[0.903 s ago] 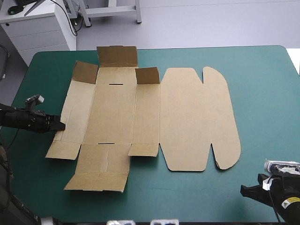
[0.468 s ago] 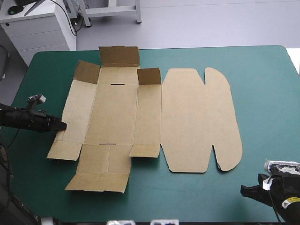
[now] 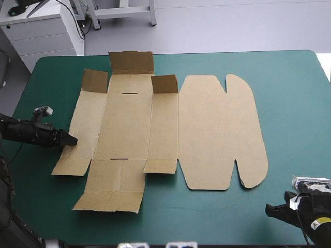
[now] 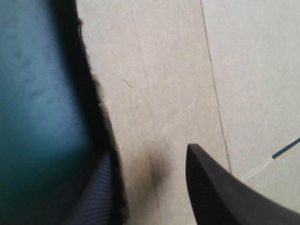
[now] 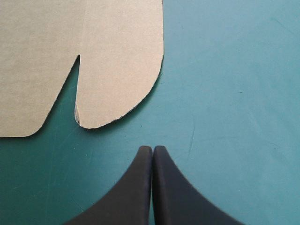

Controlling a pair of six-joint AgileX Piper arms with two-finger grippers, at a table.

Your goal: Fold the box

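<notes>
The brown box (image 3: 155, 129) lies as a flat cut sheet on the teal-green cover, its rounded lid part toward the right. Three small flaps (image 3: 130, 62) at its far left end stand partly raised. My left gripper (image 3: 72, 139) is at the sheet's left edge. In the left wrist view this gripper (image 4: 147, 154) is open, with one black finger (image 4: 211, 187) over the board (image 4: 187, 70) and the other finger (image 4: 98, 197) at or under the edge. My right gripper (image 3: 269, 209) is shut near the table's near right corner. Its tip (image 5: 152, 149) rests short of the rounded lid flap (image 5: 117, 70).
Bare teal-green cover (image 3: 295, 103) stretches to the right of the sheet and along the near edge. A white cabinet (image 3: 41, 31) stands beyond the table's far left corner.
My left gripper has crept right, onto the sheet's left edge. The sheet has slid slightly to the right. The right arm has stayed still.
</notes>
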